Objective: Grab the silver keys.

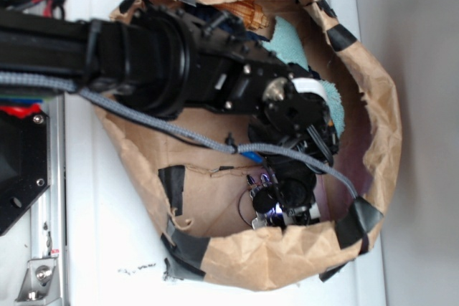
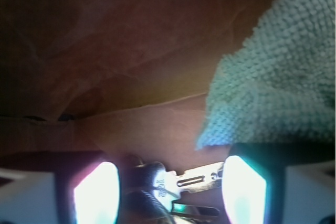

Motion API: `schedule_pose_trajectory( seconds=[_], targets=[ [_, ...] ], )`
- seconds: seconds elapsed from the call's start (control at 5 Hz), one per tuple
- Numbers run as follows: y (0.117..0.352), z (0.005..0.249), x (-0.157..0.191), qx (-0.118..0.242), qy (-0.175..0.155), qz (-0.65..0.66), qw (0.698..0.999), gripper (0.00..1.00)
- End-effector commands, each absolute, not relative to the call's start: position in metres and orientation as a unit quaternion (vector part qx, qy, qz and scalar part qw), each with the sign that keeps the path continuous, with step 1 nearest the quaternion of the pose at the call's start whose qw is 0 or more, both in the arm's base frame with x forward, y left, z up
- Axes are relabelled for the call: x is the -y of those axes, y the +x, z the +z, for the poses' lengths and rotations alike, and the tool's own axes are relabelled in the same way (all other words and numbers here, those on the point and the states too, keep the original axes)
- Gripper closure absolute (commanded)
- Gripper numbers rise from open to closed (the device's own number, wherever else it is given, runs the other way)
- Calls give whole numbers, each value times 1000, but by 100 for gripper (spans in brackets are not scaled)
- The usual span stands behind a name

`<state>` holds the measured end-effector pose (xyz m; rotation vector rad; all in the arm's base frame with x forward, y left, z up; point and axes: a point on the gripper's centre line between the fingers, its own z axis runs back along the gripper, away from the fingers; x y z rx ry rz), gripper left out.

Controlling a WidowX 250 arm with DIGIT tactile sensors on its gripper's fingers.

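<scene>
Reaching down into the brown paper bag [image 1: 215, 256], the black arm [image 1: 165, 55] filled most of its open mouth. The bag lay on a white surface [image 1: 93, 249], its rim patched with strips of black tape [image 1: 357, 221]. The gripper [image 1: 283, 209] sat low inside the bag, close to the wall nearest the taped corner.

From the wrist view, the gripper [image 2: 168, 187] stood open, its two pale fingers [image 2: 94, 192] spread wide with a clear gap between them. In that gap, on the bag's floor, lay the silver keys [image 2: 181, 182]: one flat key with a slot in its blade stretched across toward the right-hand finger, and I could not tell whether it touched that finger. A thin wire ring [image 1: 246, 209] showed beside the gripper in the outside view, inside the bag.

A teal cloth [image 2: 273, 72] lay deeper in the bag, its nubbly corner hanging just above the keys in the wrist view; in the outside view the cloth [image 1: 294, 41] peeked out from behind the arm. Something orange [image 1: 240, 11] showed at the bag's far rim, too hidden to name.
</scene>
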<state>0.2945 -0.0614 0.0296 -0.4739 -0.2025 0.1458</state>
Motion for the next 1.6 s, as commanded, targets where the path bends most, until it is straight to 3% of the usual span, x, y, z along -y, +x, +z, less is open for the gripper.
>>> schedule_pose_trajectory(
  seconds=[0.0,0.8,1.0,1.2,1.4],
  targets=[
    [257,34,70,78,-236,49,967,100],
    [251,40,69,100,-234,52,966,100],
    [256,72,52,135,-203,95,965,100],
    [274,111,32,141,-192,141,961,100],
    [283,150,19,133,-155,193,960,100]
  ],
)
